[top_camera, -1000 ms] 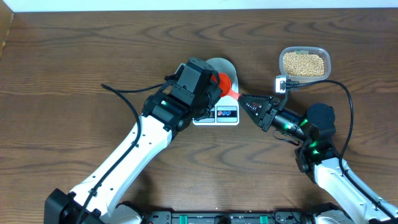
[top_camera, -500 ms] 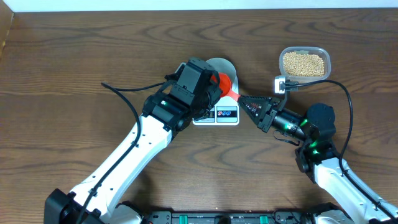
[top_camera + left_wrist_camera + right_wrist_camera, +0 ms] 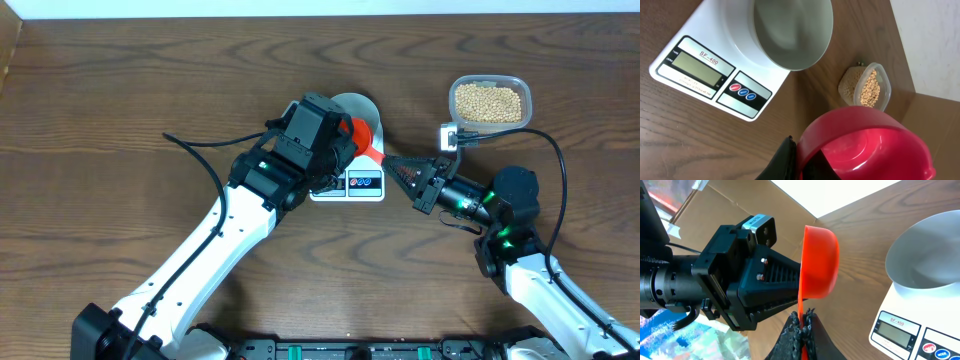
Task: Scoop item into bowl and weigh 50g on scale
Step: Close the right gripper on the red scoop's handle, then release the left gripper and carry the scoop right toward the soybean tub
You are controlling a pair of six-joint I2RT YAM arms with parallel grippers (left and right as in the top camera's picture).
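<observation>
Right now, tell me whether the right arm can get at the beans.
Probably yes: the open tub of beans sits near the right gripper, nothing between them. But that gripper is shut on the scoop handle, and the left gripper seems to hold the scoop too.

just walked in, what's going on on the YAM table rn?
Looks like a handover of the red plastic scoop, held in the air beside the small white digital scale. The left gripper has the cup end, and the right gripper is clamped on the thin handle. The pale round bowl sits on the scale, empty. The tan beans are in the clear plastic tub at the far right; none scooped yet.
</observation>
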